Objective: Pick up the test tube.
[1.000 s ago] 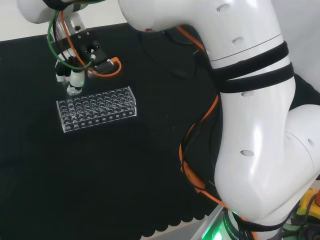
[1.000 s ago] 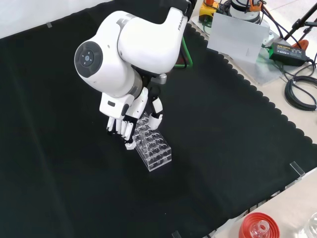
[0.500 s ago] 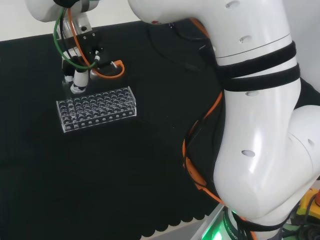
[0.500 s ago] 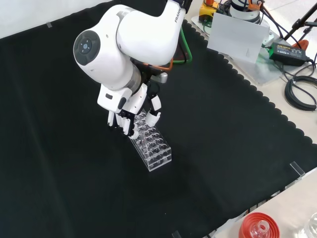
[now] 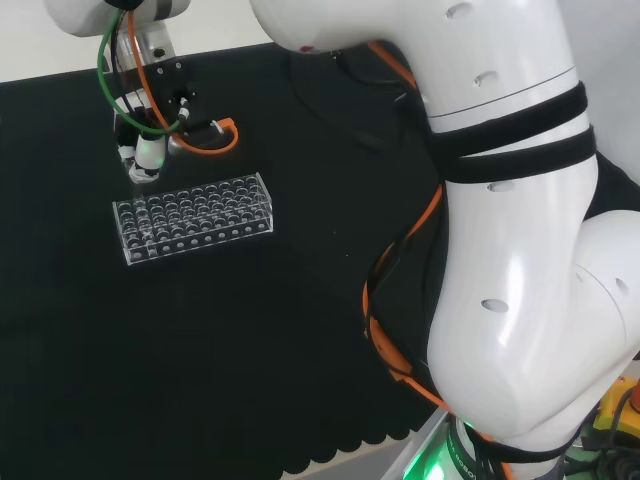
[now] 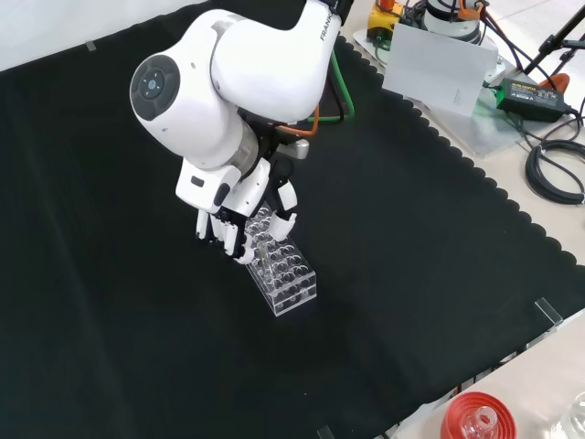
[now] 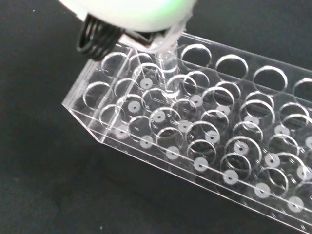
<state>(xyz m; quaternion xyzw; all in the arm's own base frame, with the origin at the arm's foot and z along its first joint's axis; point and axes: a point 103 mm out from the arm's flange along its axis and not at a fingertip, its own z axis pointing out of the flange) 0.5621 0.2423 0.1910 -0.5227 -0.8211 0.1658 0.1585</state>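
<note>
The tube stands upright in the clear rack, in a hole near the rack's end, and its top runs straight up into the underside of the hand. So its long axis points at the palm, and the pull that frees it would, I judge, go straight up along that axis, clear of the neighbouring holes. In the wrist view the tube's rim sits just under the blurred white part of the hand, with its lower length down inside the rack.

In the front view the hand hangs over the far end of the rack, fingers curled downward on one side and the thumb on the other, drawn in toward each other around the spot where the tube stands. They still stand apart around the tube's top, and the glass itself is too clear to make out between them. In the head view the hand sits just beyond the rack's left end, above the surface.

Compared with a second ago, the hand is higher: in the head view its fingertips have lifted off the rack's top edge, and in the front view the fingers have drawn closer together. The rack has not moved.
</note>
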